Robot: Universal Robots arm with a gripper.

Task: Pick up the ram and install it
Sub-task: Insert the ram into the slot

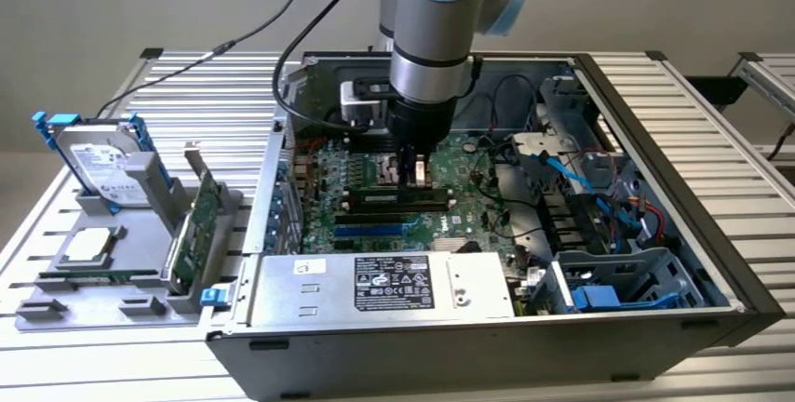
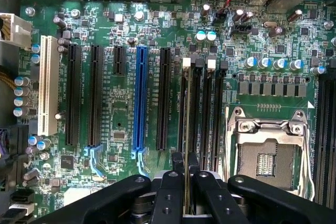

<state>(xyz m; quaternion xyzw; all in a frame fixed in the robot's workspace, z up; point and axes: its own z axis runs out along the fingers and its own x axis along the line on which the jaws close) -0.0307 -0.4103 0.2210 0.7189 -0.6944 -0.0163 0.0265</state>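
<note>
My gripper (image 1: 418, 177) hangs low inside the open computer case (image 1: 671, 197), just above the motherboard (image 1: 372, 225). In the wrist view my gripper (image 2: 186, 177) is shut on the ram (image 2: 186, 129). The ram shows edge-on as a thin strip running away from the black fingers (image 2: 170, 187). It stands upright over the black memory slots (image 2: 202, 108), in line with the slot that has a white latch (image 2: 186, 63). I cannot tell whether its lower edge touches the slot. The empty processor socket (image 2: 268, 156) lies right beside those slots.
Long black and blue expansion slots (image 2: 140, 98) lie on the other side of the ram. The power supply (image 1: 391, 286) sits at the case front, with blue cables (image 1: 584, 188) and drive bays toward the exterior view's right. A grey tray (image 1: 74, 314) outside holds a hard drive (image 1: 106, 167) and an expansion card (image 1: 199, 221).
</note>
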